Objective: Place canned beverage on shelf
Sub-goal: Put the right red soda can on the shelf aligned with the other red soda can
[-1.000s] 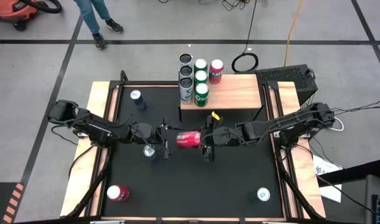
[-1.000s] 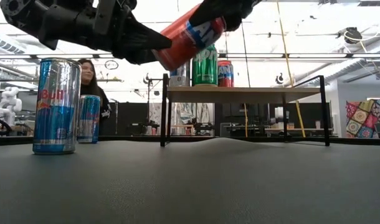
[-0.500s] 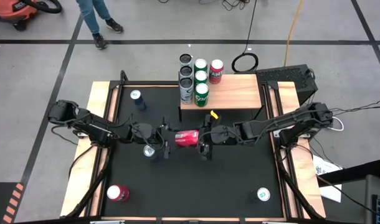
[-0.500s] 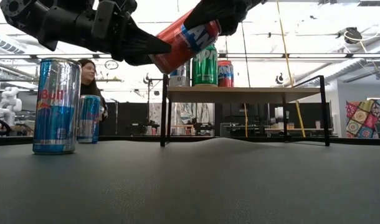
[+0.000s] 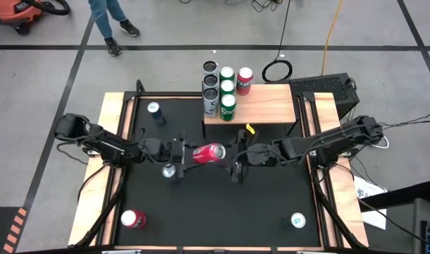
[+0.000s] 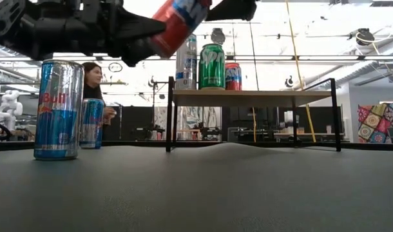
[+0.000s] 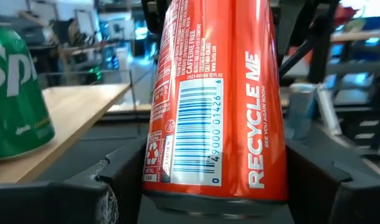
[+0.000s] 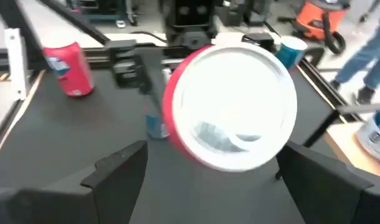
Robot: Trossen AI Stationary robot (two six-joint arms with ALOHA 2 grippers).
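A red beverage can [image 5: 208,152] hangs in the air over the table's middle, in front of the shelf [image 5: 261,106]. The shelf is a light wood plank on thin black legs, with several cans [image 5: 227,88] standing at its left end. My left gripper [image 5: 181,152] is shut on the red can [image 7: 215,93]. My right gripper [image 5: 237,156] is open. Its fingers stand apart just short of the can's pale round end [image 8: 230,106], without touching it. In the low view the can [image 6: 177,22] is high above the table and tilted. My left gripper pinches the can's side wall near the end toward the left arm [image 7: 177,180] between its two fingers [image 7: 84,193]. The fingers come level from the table's left and lie along the can. The can is clear of the table, its free end tilted up toward the right arm.
Loose cans stand on the black table: a blue one [image 5: 154,111] far left, one [image 5: 170,170] under my left gripper, a red one [image 5: 133,219] near left, one [image 5: 297,221] near right. A person [image 6: 92,76] is beyond the table. The shelf's right part [image 5: 275,102] is bare.
The red can has gone up and a little toward the table's left with my left gripper, and has tipped steeper. My right gripper, which was at the can's other end, has drawn back toward the table's right and now stands off it.
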